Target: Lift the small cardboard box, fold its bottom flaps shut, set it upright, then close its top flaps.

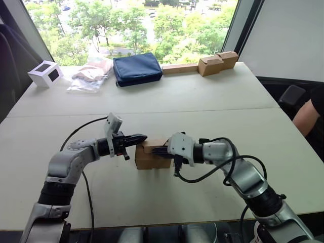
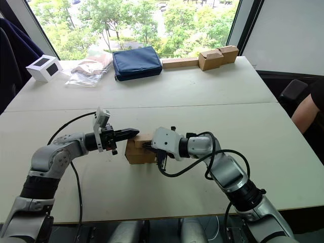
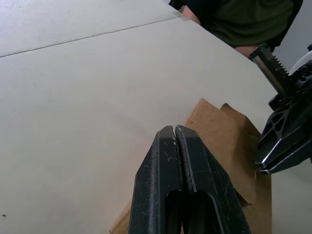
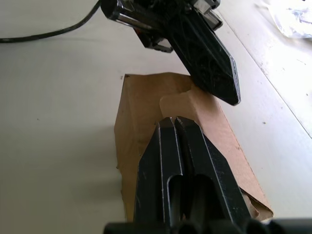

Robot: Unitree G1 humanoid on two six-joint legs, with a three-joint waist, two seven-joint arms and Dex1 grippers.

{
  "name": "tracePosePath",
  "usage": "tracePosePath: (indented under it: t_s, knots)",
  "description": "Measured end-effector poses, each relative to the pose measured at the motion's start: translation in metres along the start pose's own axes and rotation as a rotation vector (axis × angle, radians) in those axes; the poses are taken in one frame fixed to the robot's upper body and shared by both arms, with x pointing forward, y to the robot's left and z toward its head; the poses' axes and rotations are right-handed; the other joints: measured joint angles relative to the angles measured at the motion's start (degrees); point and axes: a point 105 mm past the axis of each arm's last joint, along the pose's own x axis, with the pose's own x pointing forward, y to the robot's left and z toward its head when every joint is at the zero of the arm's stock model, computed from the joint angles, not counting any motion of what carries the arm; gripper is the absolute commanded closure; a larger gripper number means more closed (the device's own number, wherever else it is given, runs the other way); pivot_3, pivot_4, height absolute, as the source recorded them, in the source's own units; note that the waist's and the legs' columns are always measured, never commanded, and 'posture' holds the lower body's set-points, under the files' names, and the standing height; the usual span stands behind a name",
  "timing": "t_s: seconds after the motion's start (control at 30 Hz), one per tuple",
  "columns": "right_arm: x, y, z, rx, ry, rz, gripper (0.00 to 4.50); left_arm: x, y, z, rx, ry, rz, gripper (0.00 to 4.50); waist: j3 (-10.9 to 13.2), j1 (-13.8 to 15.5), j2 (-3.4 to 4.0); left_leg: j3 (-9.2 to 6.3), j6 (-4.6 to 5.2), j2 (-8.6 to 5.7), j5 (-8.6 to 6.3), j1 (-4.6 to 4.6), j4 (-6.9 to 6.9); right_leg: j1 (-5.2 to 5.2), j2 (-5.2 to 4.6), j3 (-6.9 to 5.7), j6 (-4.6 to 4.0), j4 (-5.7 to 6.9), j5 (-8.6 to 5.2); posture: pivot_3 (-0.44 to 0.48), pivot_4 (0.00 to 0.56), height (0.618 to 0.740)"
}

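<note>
Both grippers met at the small cardboard box (image 1: 150, 157) near the middle of the worktop (image 1: 212, 96).

The box stood on the worktop, its top flaps (image 4: 195, 109) nearly flat. The left gripper (image 1: 144, 136) had its fingers pressed together, holding nothing, tips over the box's upper left edge. The right gripper (image 1: 154, 150) likewise had its fingers closed and empty, lying across the box top. A navy pouch (image 1: 136, 68) lay well apart at the far edge.
</note>
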Motion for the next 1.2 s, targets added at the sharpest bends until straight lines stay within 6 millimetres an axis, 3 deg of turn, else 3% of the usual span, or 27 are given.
tracePosePath:
  t_s: [0.27, 1.2]
  knots:
    - [0.003, 0.001, 0.008, -0.038, -0.022, 0.028, 4.50, 0.000, 0.000, 0.000, -0.001, -0.001, 0.003, 4.47, 0.00, 0.01, 0.00, 0.00, -0.01, 0.00, 0.00, 0.00, 0.00, 0.00, 0.01, 0.00, 0.00, 0.00, 0.00, 0.000, 0.150, 0.737]
    - [0.007, -0.008, -0.006, -0.140, 0.066, -0.009, 4.50, -0.002, 0.000, -0.002, -0.002, -0.007, -0.001, 4.47, -0.01, 0.03, -0.01, 0.00, -0.05, -0.01, 0.03, 0.02, 0.01, 0.02, 0.01, 0.00, 0.00, 0.02, 0.00, 0.000, 0.150, 0.737]
